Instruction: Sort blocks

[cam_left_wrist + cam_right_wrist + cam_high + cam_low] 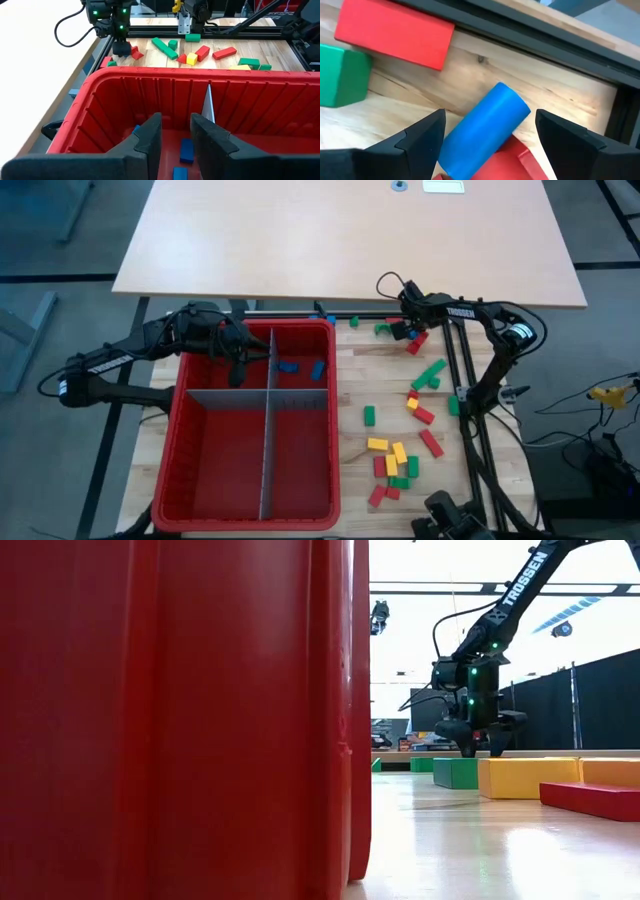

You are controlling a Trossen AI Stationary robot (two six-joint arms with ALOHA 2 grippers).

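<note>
while the left gripper hangs over the red bin's far compartment, jaws parted and empty above dropped blue blocks, right gripper straddles a blue cylinder far right, jaws spread for a pick

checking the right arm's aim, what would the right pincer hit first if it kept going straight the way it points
Most likely the blue cylinder, lying between the open fingers of the right pincer atop a red block; depth is unclear.
</note>
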